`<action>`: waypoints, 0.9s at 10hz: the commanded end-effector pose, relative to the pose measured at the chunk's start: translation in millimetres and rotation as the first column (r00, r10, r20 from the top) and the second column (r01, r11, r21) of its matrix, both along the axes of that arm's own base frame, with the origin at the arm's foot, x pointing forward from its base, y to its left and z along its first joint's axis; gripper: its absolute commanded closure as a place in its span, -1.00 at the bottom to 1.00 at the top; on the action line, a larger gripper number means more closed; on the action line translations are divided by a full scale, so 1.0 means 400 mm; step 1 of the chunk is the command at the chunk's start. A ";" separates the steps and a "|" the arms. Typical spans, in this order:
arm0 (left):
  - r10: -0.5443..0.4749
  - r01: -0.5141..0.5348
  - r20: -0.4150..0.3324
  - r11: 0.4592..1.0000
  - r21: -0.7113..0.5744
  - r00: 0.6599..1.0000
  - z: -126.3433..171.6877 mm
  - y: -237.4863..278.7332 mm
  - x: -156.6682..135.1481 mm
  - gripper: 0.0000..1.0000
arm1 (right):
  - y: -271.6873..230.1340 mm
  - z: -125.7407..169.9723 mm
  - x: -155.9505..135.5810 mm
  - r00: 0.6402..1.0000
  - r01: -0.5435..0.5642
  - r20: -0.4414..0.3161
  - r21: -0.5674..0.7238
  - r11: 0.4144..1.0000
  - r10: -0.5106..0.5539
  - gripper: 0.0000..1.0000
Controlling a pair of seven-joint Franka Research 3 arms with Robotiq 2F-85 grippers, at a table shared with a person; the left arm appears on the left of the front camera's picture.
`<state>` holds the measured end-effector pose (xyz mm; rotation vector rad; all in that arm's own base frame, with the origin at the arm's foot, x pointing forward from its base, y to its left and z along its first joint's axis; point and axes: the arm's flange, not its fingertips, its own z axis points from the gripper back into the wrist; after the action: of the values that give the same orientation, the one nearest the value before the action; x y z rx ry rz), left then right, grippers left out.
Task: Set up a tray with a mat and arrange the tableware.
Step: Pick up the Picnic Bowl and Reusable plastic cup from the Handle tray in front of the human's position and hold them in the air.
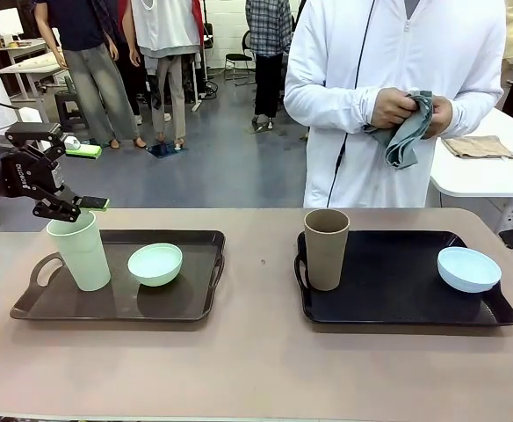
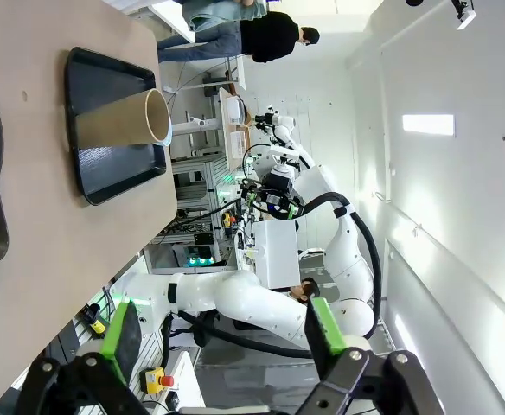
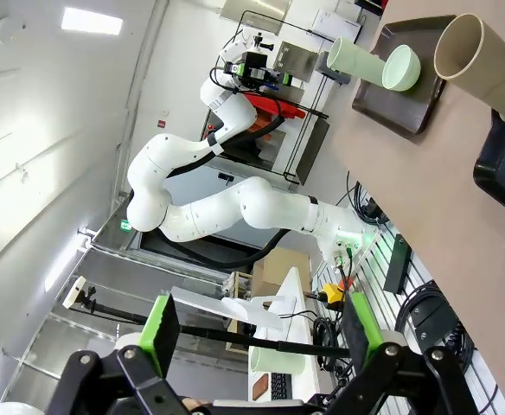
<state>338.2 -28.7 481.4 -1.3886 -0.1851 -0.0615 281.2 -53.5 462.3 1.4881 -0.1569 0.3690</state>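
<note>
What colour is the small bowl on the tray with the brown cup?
The bowl is light blue; the front view shows it best.

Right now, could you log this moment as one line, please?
left tray: green cup, mint bowl | right tray: brown cup, blue bowl | left gripper open by green cup | right gripper open | person holds cloth
</note>
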 end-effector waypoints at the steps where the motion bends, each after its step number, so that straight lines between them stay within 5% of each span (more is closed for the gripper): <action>1: -0.005 0.005 0.000 1.000 0.008 1.000 0.003 0.003 -0.001 -1.00 | -0.002 0.005 -0.001 1.000 0.000 0.003 0.017 1.000 0.000 -1.00; 9: -0.005 0.005 0.000 1.000 0.008 1.000 0.003 0.003 -0.001 -1.00 | -0.002 0.005 -0.001 1.000 0.000 0.003 0.017 1.000 0.000 -1.00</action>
<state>338.2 -28.7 481.4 -1.3886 -0.1849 -0.0616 281.2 -53.5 462.3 1.4881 -0.1569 0.3690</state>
